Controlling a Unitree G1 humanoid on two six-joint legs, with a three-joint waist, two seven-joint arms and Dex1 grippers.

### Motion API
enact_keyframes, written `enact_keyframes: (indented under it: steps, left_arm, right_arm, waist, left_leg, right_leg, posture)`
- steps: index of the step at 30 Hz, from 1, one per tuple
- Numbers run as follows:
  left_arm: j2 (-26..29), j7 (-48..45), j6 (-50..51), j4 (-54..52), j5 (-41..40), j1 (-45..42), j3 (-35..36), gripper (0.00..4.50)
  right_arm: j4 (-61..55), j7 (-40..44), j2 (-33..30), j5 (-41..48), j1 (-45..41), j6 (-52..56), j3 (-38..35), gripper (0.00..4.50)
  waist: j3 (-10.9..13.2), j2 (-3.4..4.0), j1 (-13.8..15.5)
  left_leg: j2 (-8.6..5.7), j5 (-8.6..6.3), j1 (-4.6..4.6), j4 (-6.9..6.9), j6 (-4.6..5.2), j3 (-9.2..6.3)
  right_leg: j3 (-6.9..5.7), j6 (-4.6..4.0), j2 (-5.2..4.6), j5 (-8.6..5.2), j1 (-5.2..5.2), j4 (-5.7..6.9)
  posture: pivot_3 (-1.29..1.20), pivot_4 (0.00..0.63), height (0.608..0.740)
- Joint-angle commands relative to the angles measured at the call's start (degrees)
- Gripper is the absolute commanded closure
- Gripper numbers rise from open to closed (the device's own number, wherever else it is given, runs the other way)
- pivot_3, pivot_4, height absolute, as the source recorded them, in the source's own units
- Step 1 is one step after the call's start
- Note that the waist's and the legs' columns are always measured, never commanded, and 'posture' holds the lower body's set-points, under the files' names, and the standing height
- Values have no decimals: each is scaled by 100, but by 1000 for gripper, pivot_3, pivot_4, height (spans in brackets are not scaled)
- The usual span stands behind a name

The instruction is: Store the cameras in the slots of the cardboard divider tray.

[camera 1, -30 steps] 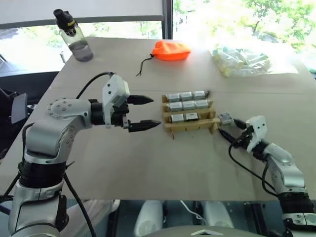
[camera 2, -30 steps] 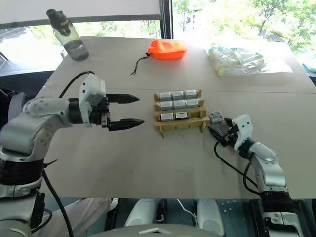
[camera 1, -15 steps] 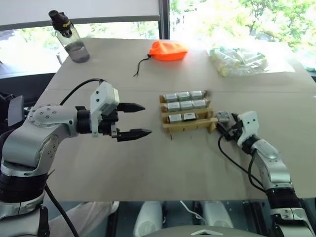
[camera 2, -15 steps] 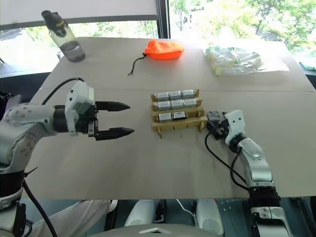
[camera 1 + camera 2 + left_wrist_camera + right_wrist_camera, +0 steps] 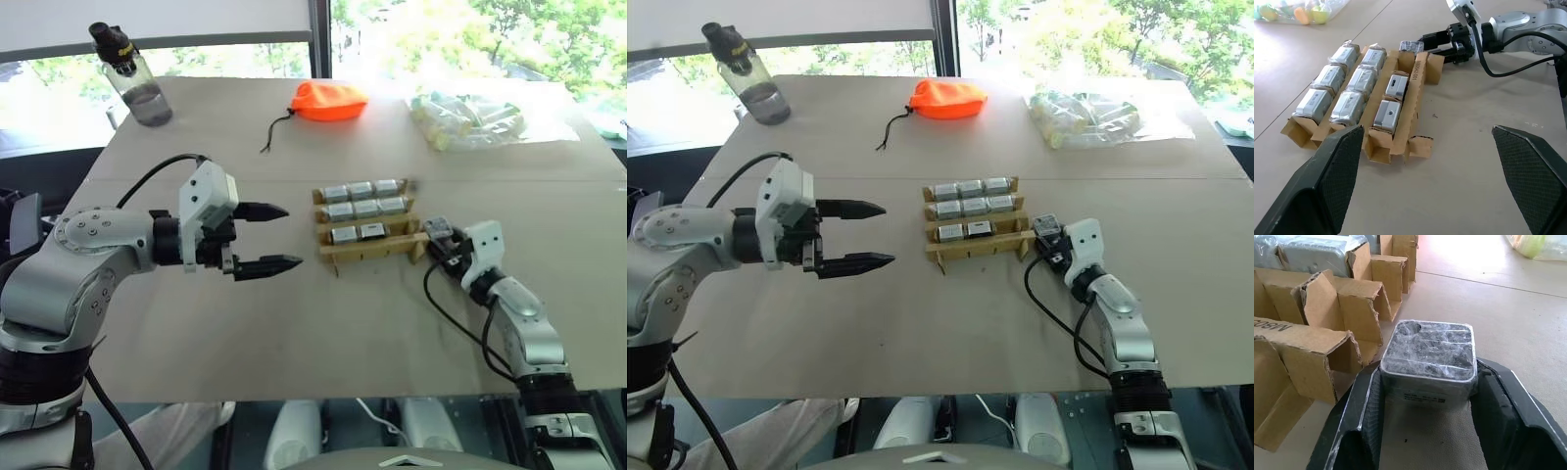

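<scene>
On your far left a water bottle (image 5: 130,86) stands at the table's (image 5: 294,313) back corner, and nearer you the left gripper (image 5: 276,237) hovers above the tabletop with its fingers spread wide and nothing between them, pointing toward the cardboard tray (image 5: 368,245). At the middle, an orange pouch (image 5: 328,100) lies behind the tray, whose two back rows each hold three cameras (image 5: 364,199) while the front row holds two, leaving its right-end slot free. To your right, just beside that end of the tray, the right gripper (image 5: 1427,396) pinches one more camera (image 5: 1429,358) between its fingers, with a plastic bag (image 5: 470,116) of colourful fruit-like things far behind.
</scene>
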Motion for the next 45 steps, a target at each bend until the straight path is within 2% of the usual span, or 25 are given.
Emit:
enact_keyframes:
  steps: [1, 5, 7, 13, 18, 21, 26, 33, 39, 45]
  left_arm:
    - [53, -4, -106, -75, -71, -88, 65, 109]
    - [-107, -30, -207, 32, -56, -215, -109, 109]
    - [-396, 70, -65, 172, -229, -427, -228, 109]
    - [-1193, 44, -183, 1133, 134, -1392, -1106, 109]
    - [-1850, -37, -294, 2072, 498, -2293, -1649, 109]
    - [-2108, -126, -374, 2563, 732, -2658, -1885, 109]
    - [-2399, -454, -452, 3152, 952, -3042, -2187, 109]
    - [-2818, -759, -747, 3851, 1313, -3437, -2416, 109]
    - [-2981, -996, -820, 4049, 1528, -3508, -2528, 109]
    - [-3041, -1112, -735, 3960, 1597, -3441, -2542, 109]
  right_arm:
    - [-62, 26, -210, 18, -66, -270, -201, 2577]
    - [115, 660, -915, 54, -180, -869, -364, 2577]
    - [210, 1105, -1256, 157, -304, -1223, -367, 2577]
    - [759, 2477, -2194, -39, -1127, -2968, -97, 2577]
    - [1254, 3217, -2528, -392, -1754, -4360, 438, 2577]
    - [1486, 3384, -2603, -638, -2032, -5113, 719, 2577]
    - [2097, 3163, -2661, -1401, -2616, -6541, 1118, 2577]
    - [2663, 2385, -2528, -2489, -3265, -7721, 1360, 2577]
    - [2783, 1722, -2469, -3107, -3459, -8036, 1501, 2577]
    - [2730, 1330, -2510, -3320, -3511, -8059, 1641, 2577]
  waist:
    - [0, 0, 4]
    - [3, 4, 41]
    - [3, 3, 51]
    - [4, 1, 20]
    - [5, -4, 18]
    - [6, -5, 28]
    - [7, -5, 24]
    - [7, -5, 28]
    - [8, -6, 20]
    - [8, -5, 21]
  left_leg:
    - [-1, 0, 0, 0, 0, 1]
    - [-5, 0, -5, 0, 0, 0]
    - [-9, 0, -6, 0, 1, 3]
    - [-5, 0, 1, 0, 1, 8]
    - [-8, 0, 0, -1, 2, 12]
    - [-6, 0, -8, 0, 2, 12]
    - [-7, 0, -12, 1, 2, 23]
    - [-3, 2, -7, 4, -1, 29]
    - [-3, 2, -11, 4, -1, 33]
    - [-3, 3, -10, 6, -2, 33]
  right_leg:
    - [-1, 0, -1, 0, 0, 0]
    - [-3, 0, -4, 0, -1, -4]
    - [-7, 1, -6, 0, -1, -7]
    - [-5, 1, 5, 0, -1, -1]
    - [-10, 2, 7, 1, -1, -5]
    - [-16, 2, 3, 1, -4, -8]
    - [-13, 3, -1, 1, -14, -6]
    - [-12, 3, 0, 1, -14, 1]
    - [-13, 3, -2, 1, -16, -2]
    - [-11, 3, -3, 1, -16, 1]
  posture:
    - [0, 150, 726]
    - [0, 150, 726]
    - [0, 150, 726]
    - [0, 150, 726]
    - [0, 150, 726]
    - [0, 150, 726]
    - [0, 150, 726]
    - [0, 150, 726]
    - [0, 150, 726]
    - [0, 150, 726]
